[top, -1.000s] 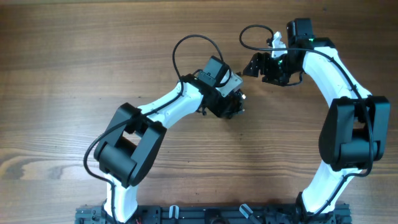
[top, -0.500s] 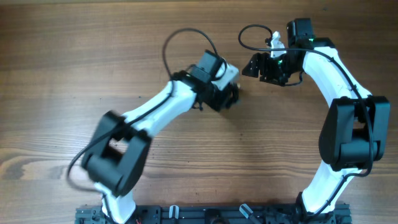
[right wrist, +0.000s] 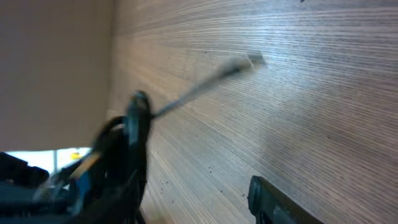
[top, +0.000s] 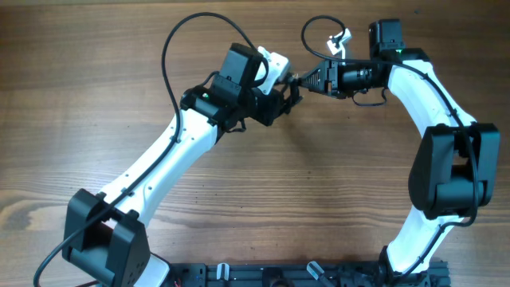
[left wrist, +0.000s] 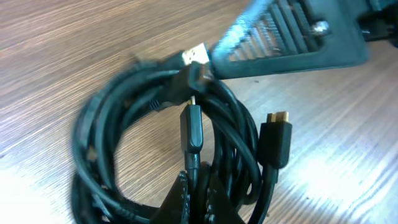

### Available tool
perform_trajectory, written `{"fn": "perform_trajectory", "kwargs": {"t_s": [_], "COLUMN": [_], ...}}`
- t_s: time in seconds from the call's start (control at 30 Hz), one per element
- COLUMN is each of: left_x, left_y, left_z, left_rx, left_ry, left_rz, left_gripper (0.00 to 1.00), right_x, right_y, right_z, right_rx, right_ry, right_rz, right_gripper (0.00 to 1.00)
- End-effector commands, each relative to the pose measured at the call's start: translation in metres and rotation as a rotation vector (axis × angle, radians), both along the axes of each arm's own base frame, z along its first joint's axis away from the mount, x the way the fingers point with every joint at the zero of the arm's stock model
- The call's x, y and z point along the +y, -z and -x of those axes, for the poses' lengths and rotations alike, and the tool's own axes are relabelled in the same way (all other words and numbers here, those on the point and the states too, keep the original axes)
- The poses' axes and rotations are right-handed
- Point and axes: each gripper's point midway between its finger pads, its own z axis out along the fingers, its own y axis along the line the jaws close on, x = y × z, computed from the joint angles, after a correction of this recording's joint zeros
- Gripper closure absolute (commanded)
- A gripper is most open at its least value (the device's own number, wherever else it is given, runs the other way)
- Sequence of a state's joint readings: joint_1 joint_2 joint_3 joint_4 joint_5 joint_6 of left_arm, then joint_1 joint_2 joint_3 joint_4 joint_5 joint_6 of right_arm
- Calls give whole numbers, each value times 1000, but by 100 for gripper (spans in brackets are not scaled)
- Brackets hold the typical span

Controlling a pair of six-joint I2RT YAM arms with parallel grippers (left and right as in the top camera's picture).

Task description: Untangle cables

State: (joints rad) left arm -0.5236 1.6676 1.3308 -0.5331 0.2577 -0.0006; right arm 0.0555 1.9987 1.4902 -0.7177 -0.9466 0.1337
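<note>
At the far centre of the wooden surface (top: 80, 96), the two pincers meet tip to tip. The left pincer (top: 287, 97) is closed on the cables (left wrist: 87, 143), clamping the near side of the bundle between its fingertips (left wrist: 198, 198). The cables form a loose coil of several black strands that hangs above the surface in front of that pincer. In the overhead view the coil is almost wholly hidden under the two arms.

Three plug ends show on the coil:
- a slim black plug (left wrist: 191, 127) at the middle, pointing away from the left pincer;
- a broader plug with a gold-coloured tip (left wrist: 275, 142) on the right side;
- a plug with a bright metal tip (left wrist: 196, 57) at the far edge.

The right pincer (top: 303, 80) reaches in from the right. One ribbed finger (left wrist: 286, 37) lies just beside the metal-tipped plug. In the blurred right wrist view its fingers (right wrist: 273, 202) stand apart, with bare surface between them.
</note>
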Motion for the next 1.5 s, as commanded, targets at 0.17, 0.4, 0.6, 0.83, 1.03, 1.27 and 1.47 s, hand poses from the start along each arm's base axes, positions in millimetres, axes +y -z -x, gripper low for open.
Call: {"fn": "perform_trajectory", "kwargs": {"t_s": [0.17, 0.4, 0.6, 0.83, 1.03, 1.27, 1.47], "left_x": [17, 15, 13, 12, 17, 68, 99], "left_y": [-6, -9, -14, -31, -70, -149, -207], "left_z": [-20, -22, -26, -28, -30, -27, -3], "left_rx": [-11, -22, -39, -68, -105, -162, -293], "left_ry": [-143, -145, -154, -178, -254, -448, -473], "left_rz": [7, 17, 38, 87, 200, 416, 487], "left_gripper": [96, 96, 96, 96, 96, 96, 96], "right_x": [10, 33, 54, 52, 51, 52, 52], "right_y": [-59, -41, -16, -4, 4, 5, 7], "right_z": [-2, 5, 7, -1, -3, -4, 2], "right_rx": [-146, -87, 14, 67, 85, 82, 103], "right_ry": [-25, -15, 48, 121, 133, 132, 116], "right_rz": [-80, 14, 105, 135, 140, 139, 139], "right_gripper": [36, 35, 38, 46, 70, 96, 96]}}
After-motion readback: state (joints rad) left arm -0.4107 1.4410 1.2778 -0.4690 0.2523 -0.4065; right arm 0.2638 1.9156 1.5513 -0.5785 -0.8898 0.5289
